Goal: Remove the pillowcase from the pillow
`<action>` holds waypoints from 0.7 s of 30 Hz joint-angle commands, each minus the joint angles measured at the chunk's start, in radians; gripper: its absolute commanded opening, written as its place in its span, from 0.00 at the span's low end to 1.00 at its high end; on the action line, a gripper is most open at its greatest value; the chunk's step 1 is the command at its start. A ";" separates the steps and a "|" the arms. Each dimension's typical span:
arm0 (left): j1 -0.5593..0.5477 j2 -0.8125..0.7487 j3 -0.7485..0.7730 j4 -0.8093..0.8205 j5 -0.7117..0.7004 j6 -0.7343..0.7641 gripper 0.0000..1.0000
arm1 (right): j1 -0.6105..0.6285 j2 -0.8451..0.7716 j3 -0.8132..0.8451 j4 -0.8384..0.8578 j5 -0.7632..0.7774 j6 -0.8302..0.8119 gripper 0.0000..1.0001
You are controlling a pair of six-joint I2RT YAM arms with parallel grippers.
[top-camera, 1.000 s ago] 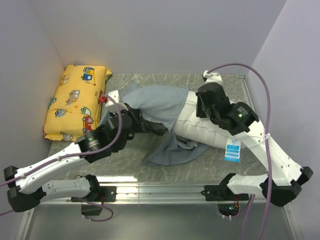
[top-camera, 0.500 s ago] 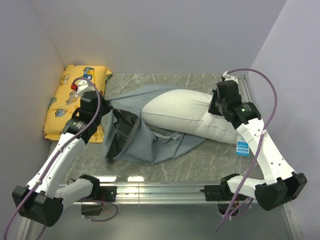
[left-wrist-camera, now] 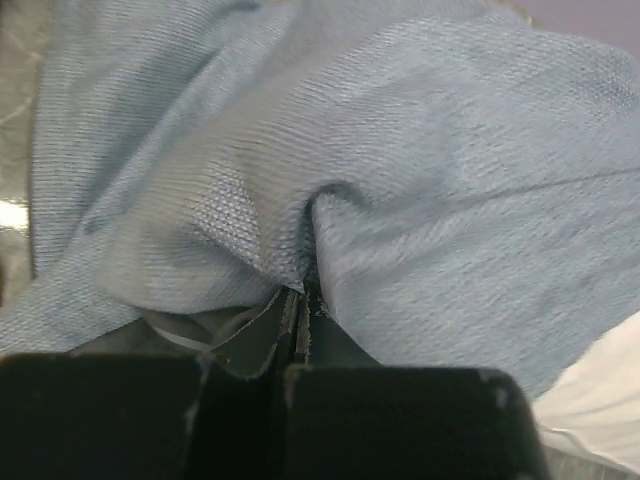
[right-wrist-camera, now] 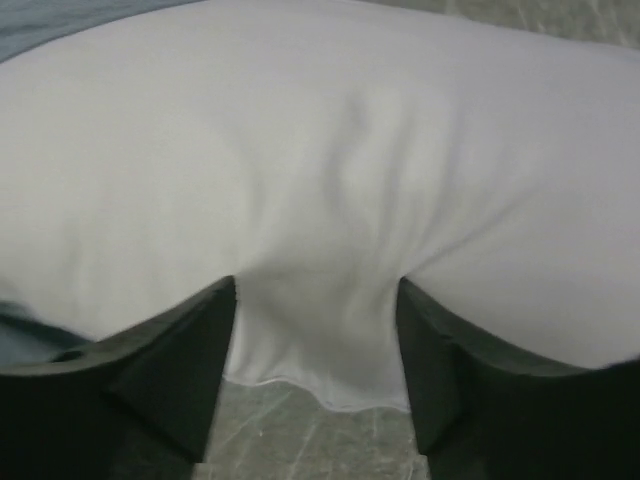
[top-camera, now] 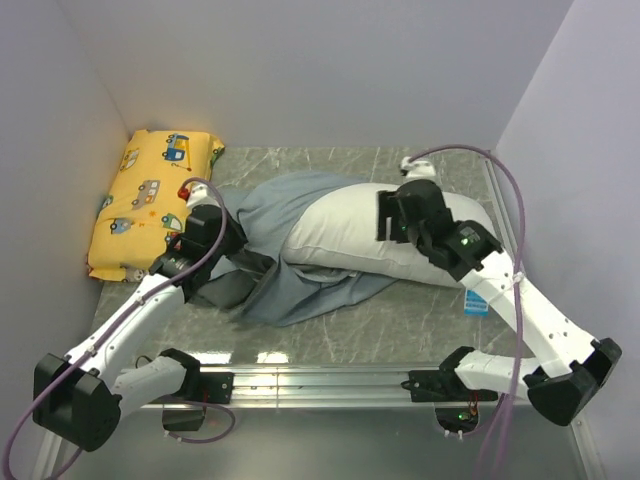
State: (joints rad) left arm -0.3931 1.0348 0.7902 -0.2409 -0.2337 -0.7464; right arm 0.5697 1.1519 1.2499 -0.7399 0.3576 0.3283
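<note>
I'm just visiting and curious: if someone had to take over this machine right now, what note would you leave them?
Grippers: the left gripper is shut on a fold of the pillowcase; the right gripper is open over the pillow.
Where: the pillow lies mid-table, mostly bare, with the pillowcase bunched around its left end.
Done: most of the pillow is out.
Left: pull the two apart until that left end comes free.
</note>
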 commanded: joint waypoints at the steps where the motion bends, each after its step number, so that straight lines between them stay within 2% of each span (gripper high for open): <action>1: -0.048 0.002 0.001 0.078 -0.015 -0.018 0.00 | 0.165 -0.032 0.022 0.173 0.040 -0.084 0.77; 3: -0.061 0.011 0.007 0.080 -0.018 -0.019 0.00 | 0.273 0.017 0.022 0.194 0.063 -0.123 0.84; 7: -0.085 0.024 0.024 0.077 -0.029 -0.016 0.01 | 0.410 0.178 0.060 0.218 0.138 -0.233 0.91; 12: -0.089 0.030 0.046 0.060 -0.050 -0.015 0.01 | 0.433 0.434 0.120 0.194 0.248 -0.207 0.92; 14: -0.087 0.036 0.084 0.029 -0.091 0.001 0.00 | 0.433 0.460 0.099 0.198 0.262 -0.180 0.92; 16: -0.063 0.047 0.122 0.020 -0.113 0.019 0.01 | 0.430 0.471 0.068 0.212 0.279 -0.152 0.87; 17: -0.046 0.062 0.133 0.022 -0.101 0.019 0.00 | 0.426 0.476 0.063 0.212 0.285 -0.146 0.81; 19: 0.002 0.086 0.167 0.031 -0.059 0.021 0.00 | 0.423 0.479 0.054 0.192 0.337 -0.134 0.36; 21: 0.043 0.102 0.191 0.026 -0.055 0.027 0.00 | 0.406 0.451 0.034 0.166 0.360 -0.112 0.00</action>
State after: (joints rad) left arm -0.4076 1.1263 0.9001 -0.2676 -0.2913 -0.7406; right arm 1.0023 1.6394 1.3209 -0.5148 0.6338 0.1673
